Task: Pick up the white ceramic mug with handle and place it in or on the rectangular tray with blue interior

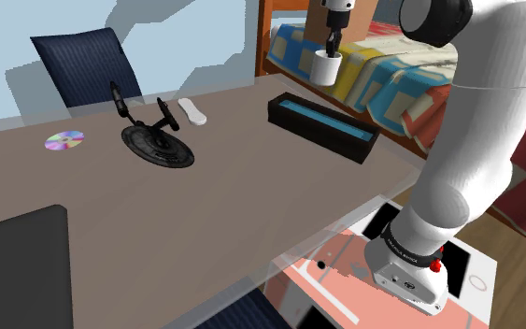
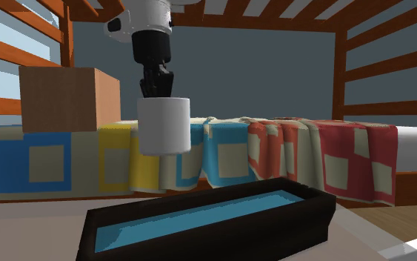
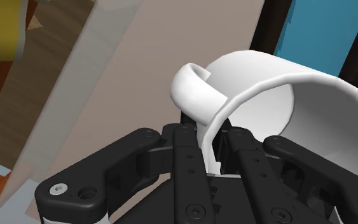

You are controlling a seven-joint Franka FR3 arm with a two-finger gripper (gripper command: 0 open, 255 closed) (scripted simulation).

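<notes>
White mug (image 2: 164, 126), rim clasped between fingers (image 3: 185, 145) — aloft, near the tray (image 2: 214, 241)

The hand (image 3: 210, 141) pinches the white mug (image 3: 311, 127) by its rim, beside the handle (image 3: 193, 86) — blue-lined tray (image 3: 317, 32) just beyond.

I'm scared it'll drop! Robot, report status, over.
End effector shut on mug rim. Mug aloft, not yet in tray. Nothing between them.
</notes>
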